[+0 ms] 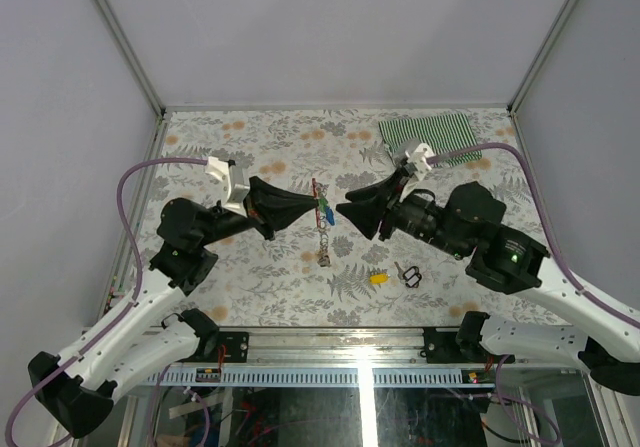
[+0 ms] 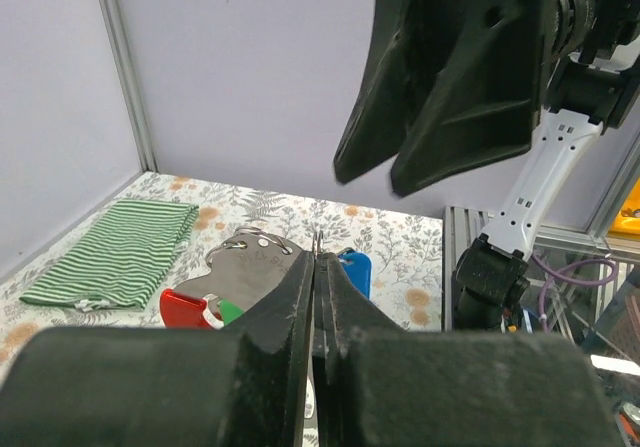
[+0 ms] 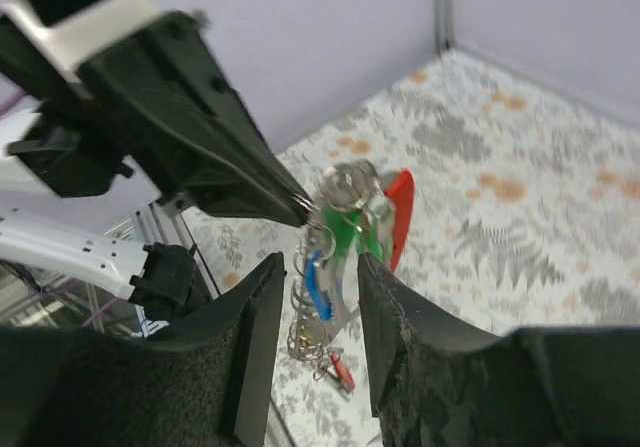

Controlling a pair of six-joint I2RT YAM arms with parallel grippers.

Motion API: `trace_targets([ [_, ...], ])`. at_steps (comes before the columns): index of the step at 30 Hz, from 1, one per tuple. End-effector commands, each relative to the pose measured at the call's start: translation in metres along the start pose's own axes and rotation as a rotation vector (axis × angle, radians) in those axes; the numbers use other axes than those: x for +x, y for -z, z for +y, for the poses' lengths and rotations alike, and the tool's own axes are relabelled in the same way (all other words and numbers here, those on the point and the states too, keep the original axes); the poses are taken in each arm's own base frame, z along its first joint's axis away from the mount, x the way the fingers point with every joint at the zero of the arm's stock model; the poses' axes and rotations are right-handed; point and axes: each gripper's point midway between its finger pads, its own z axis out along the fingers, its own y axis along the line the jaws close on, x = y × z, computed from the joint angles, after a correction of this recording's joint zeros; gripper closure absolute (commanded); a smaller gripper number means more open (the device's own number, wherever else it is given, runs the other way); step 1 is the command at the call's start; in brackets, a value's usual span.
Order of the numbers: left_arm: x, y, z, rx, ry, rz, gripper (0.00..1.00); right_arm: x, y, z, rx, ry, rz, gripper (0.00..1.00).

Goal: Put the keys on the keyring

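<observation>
The keyring (image 1: 321, 217) hangs above the middle of the table: a red clip (image 3: 400, 212) with a silver chain (image 3: 305, 332) trailing down above the floral surface. My left gripper (image 2: 318, 257) is shut on a thin metal ring of it. A green key (image 3: 345, 232) and a blue key (image 3: 315, 285) hang on it beside a grey metal tag (image 2: 255, 277). My right gripper (image 3: 320, 267) stands open just right of the bunch, its fingers short of the hanging keys without touching them. A yellow key (image 1: 378, 278) lies on the table near the front.
A small black loop (image 1: 408, 273) lies next to the yellow key. A green striped cloth (image 1: 428, 130) lies folded at the back right. Grey walls close the back and sides, and a metal rail (image 1: 340, 342) runs along the near edge.
</observation>
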Motion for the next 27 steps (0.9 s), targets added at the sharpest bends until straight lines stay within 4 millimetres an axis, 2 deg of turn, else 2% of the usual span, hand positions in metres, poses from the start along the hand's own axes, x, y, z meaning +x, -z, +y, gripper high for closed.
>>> trace_targets([
  [1,-0.046,-0.001,-0.020,0.065,-0.068,-0.105,1.00,-0.045,0.016,0.042,-0.252,0.294,-0.186,0.58],
  [6,-0.058,0.003,-0.037,0.137,-0.064,-0.136,1.00,-0.040,0.020,0.061,-0.391,0.440,-0.224,0.57],
  [11,-0.061,0.006,-0.054,0.228,-0.064,-0.140,1.00,-0.035,0.023,0.076,-0.496,0.520,-0.245,0.57],
  [18,-0.064,0.008,-0.070,0.327,-0.066,-0.126,1.00,-0.032,0.026,0.083,-0.546,0.538,-0.241,0.58],
  [27,-0.067,0.008,-0.074,0.349,-0.072,-0.122,1.00,-0.029,0.023,0.086,-0.565,0.510,-0.211,0.59],
])
